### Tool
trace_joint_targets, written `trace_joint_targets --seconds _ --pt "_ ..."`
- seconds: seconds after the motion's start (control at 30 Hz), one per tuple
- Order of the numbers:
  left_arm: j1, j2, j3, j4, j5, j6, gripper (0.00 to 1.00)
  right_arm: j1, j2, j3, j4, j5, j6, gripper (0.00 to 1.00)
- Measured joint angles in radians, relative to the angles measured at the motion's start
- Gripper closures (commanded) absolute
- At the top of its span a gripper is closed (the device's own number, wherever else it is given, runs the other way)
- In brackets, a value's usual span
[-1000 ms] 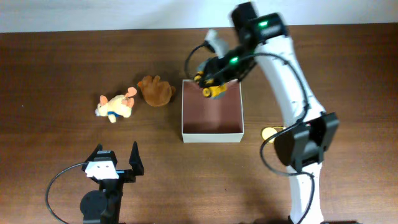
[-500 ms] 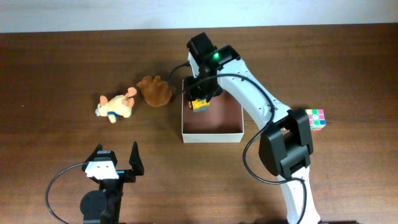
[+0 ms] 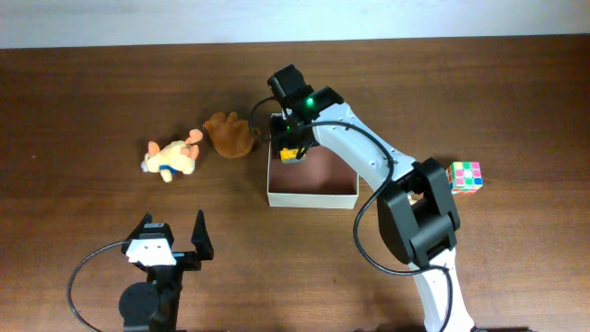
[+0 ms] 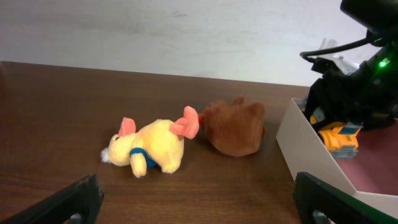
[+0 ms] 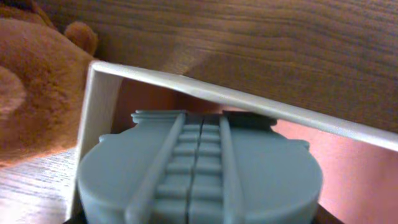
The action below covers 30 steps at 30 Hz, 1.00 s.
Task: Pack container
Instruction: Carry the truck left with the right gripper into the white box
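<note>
The container [image 3: 313,197], a shallow square box with white walls and a pinkish-brown floor, sits mid-table. My right gripper [image 3: 289,141] hangs over its far-left corner, shut on a yellow and grey toy vehicle [image 3: 291,155]. From the left wrist view the toy [image 4: 339,138] shows just inside the white wall [image 4: 305,146], under the black gripper. Its grey treaded part [image 5: 199,174] fills the right wrist view and hides the fingers; the box wall [image 5: 249,99] runs behind it. My left gripper [image 3: 172,221] is open near the front left, holding nothing.
A yellow plush dog [image 3: 171,159] lies left of the box. A brown plush [image 3: 230,135] lies between the dog and the box's far-left corner, close to the right gripper. A colour cube [image 3: 465,177] sits on the table right of the box.
The right arm came down and a little left with the toy, from above the middle of the box's far side to its far-left corner. The colour cube came into view. The left arm stayed still.
</note>
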<state>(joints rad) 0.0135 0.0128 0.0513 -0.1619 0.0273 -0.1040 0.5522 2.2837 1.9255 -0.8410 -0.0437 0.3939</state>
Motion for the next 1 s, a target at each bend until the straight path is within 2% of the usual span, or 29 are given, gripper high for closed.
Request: trace_joint_targets --seconds 0.1,0.23,0.67,0.73,0.83,1.0 --pt "0.0 0.0 0.0 0.0 0.0 0.0 0.0 0.002 0.0 -0.014 0.009 0.003 0.004 0.37" --pt "0.0 0.0 0.0 0.0 0.0 0.0 0.0 0.002 0.0 -0.018 0.012 0.01 0.002 0.22" --pt "0.0 0.0 0.0 0.0 0.0 0.0 0.01 0.002 -0.005 -0.018 0.0 -0.003 -0.006 0.21" --pt "0.0 0.0 0.0 0.0 0.0 0.0 0.01 0.002 -0.019 -0.018 -0.032 -0.005 -0.013 0.22" --pt "0.0 0.0 0.0 0.0 0.0 0.0 0.0 0.002 -0.061 -0.006 -0.09 -0.006 -0.026 0.29" --pt "0.0 0.0 0.0 0.0 0.0 0.0 0.0 0.002 -0.153 0.04 -0.164 0.003 -0.039 0.52"
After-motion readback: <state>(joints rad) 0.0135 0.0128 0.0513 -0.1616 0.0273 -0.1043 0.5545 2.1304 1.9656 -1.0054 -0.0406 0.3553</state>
